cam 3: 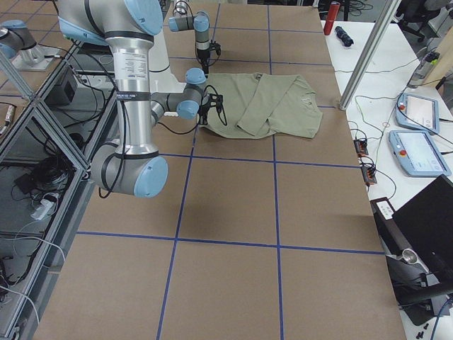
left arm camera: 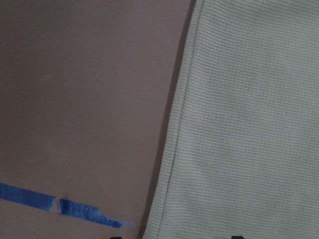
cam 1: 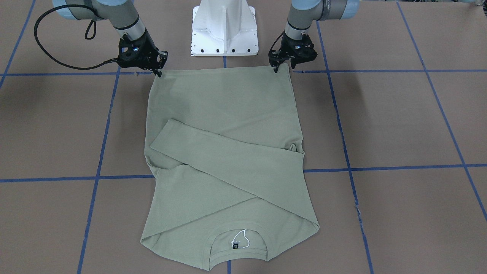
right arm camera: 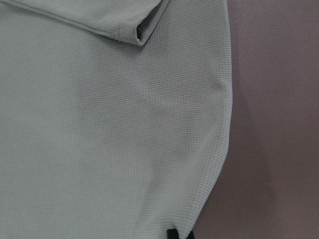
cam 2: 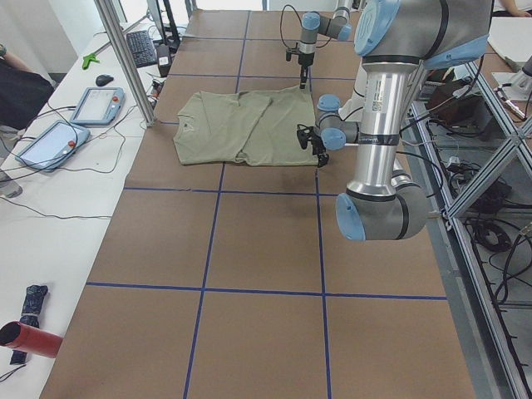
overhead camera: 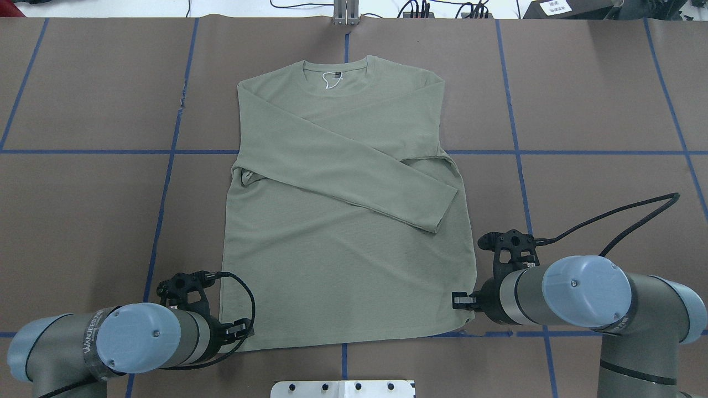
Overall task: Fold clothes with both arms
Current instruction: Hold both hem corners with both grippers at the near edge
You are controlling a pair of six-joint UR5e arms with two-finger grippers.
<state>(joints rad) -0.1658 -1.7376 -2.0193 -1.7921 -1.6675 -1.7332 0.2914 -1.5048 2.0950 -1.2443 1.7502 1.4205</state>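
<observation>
Green long-sleeved shirt [cam 1: 228,110]: flat on brown table [cam 1: 399,125], sleeves crossed over chest, collar away from robot. Left gripper [cam 1: 283,68], right gripper [cam 1: 156,71]: one at each hem corner; left open, whether closing indiscernible; right closed on the shirt.

The left gripper [cam 1: 283,67] and right gripper [cam 1: 156,70] point down.
</observation>
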